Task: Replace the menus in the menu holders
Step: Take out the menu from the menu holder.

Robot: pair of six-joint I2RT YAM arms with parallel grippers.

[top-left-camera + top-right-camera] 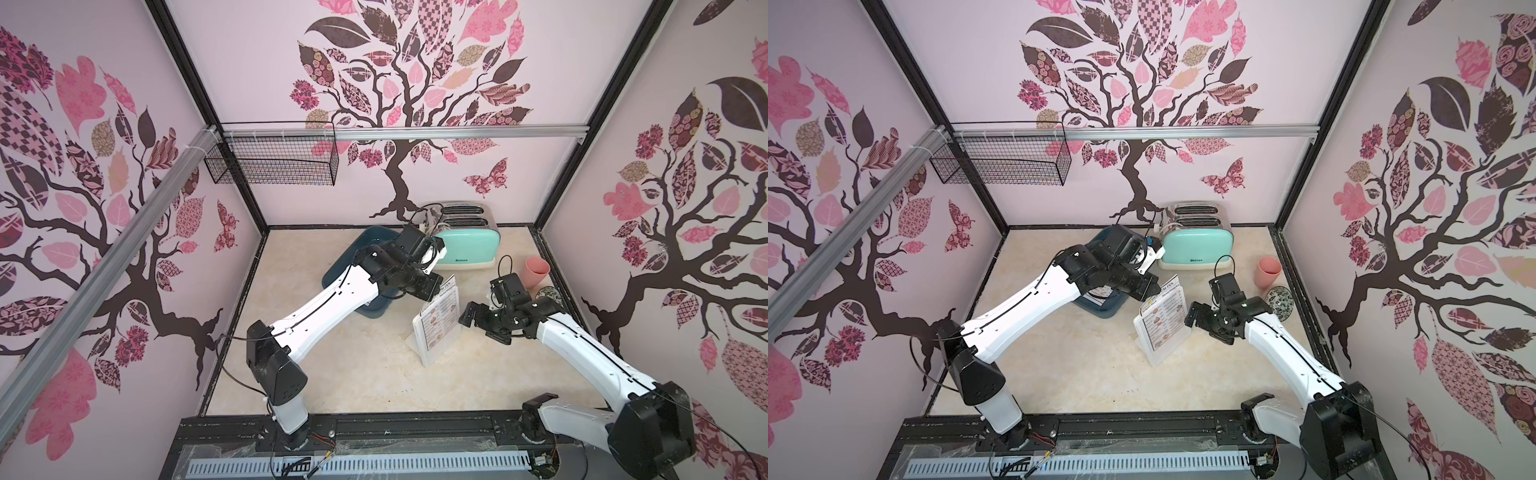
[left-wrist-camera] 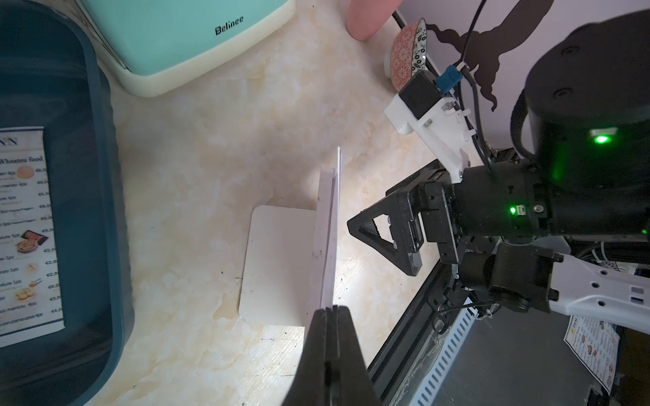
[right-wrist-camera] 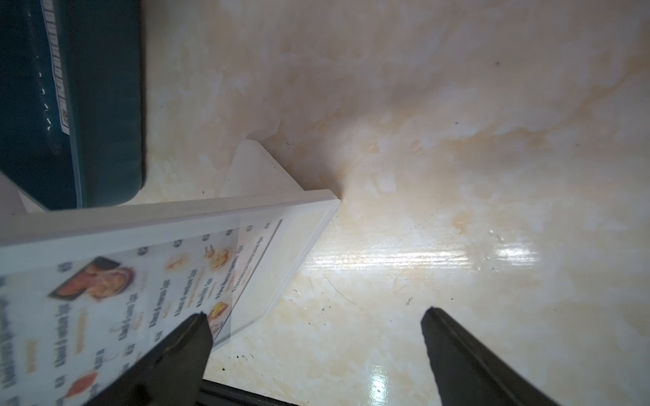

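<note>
Pinches the top edge of the standing menu [image 1: 1163, 318] with the left claw [image 2: 329, 311], fingers pressed together on the thin sheet. Sits that sheet in the white holder [image 1: 430, 353] near mid-bench [image 1: 332, 374], about 4 o'clock from the teal tray [image 2: 112, 211] in both top views. Runs the sheet's long axis upright or close to it, printed face turned toward 3 o'clock. Looks like a straight upward pull along that axis is needed to clear the slot.

Puts the left claw on the sheet already, so nearer. Places the right claw [image 3: 316, 313] at 3 o'clock of the holder, fingers wide apart, nothing between them, just beside the face with a gap showing in the left wrist view.

Lays the second menu [image 2: 24, 228] flat inside the tray.

Leaves open room overhead. Crowds the 12 o'clock side with the toaster [image 2: 183, 35]; sets the pink cup [image 1: 538, 272] off at 2 o'clock, well apart. Spreads the holder's foot [image 2: 278, 263] flat toward the tray side. Risks lifting or tipping the light holder with the sheet, probably; could use the free claw to pin it.
</note>
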